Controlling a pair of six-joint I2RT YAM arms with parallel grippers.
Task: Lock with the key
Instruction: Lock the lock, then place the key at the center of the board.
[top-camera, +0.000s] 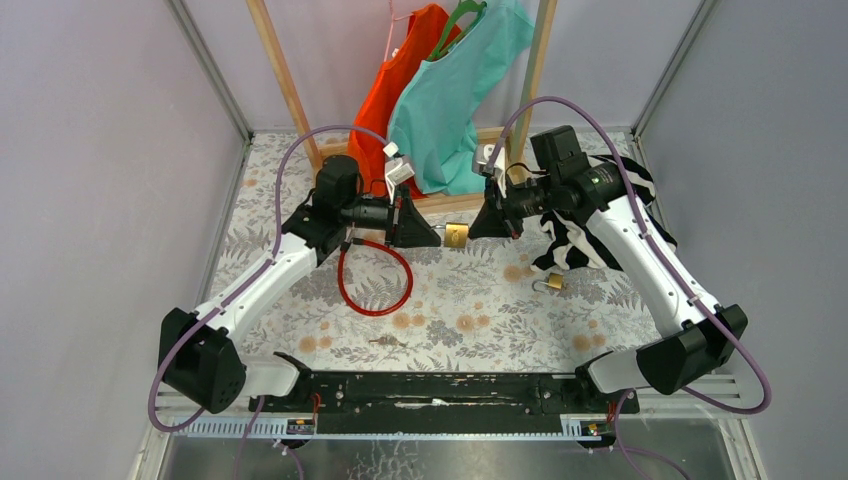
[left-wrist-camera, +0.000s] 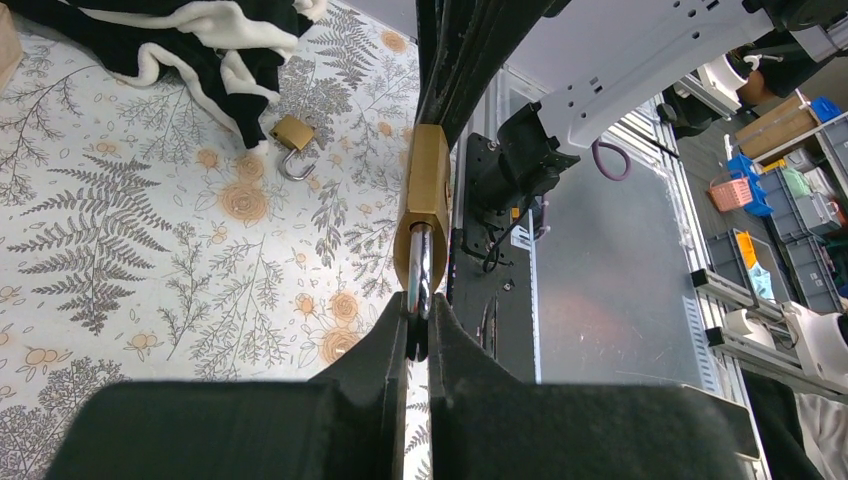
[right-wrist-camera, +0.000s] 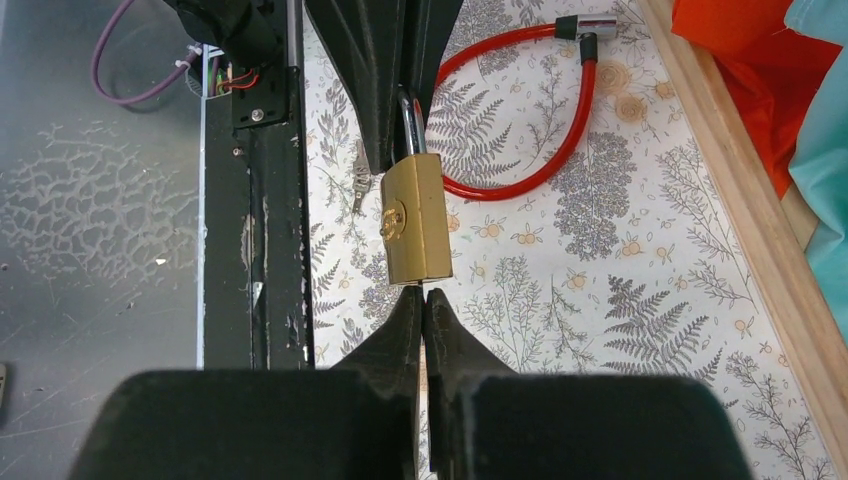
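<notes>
two grippers are sharing the raised brass padlock (right-wrist-camera: 415, 220): left gripper (left-wrist-camera: 418, 330) pinching its shackle (left-wrist-camera: 421, 262), right gripper (right-wrist-camera: 424, 300) pressing together at its 6 o'clock end, key-turn likely remaining.

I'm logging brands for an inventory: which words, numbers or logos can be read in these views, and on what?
No text can be read in any view.
brass padlock: no marking legible on the faces shown.
white tags by the hung clothes: too small to read.
small stickers at the base rail: too small to read.
</notes>
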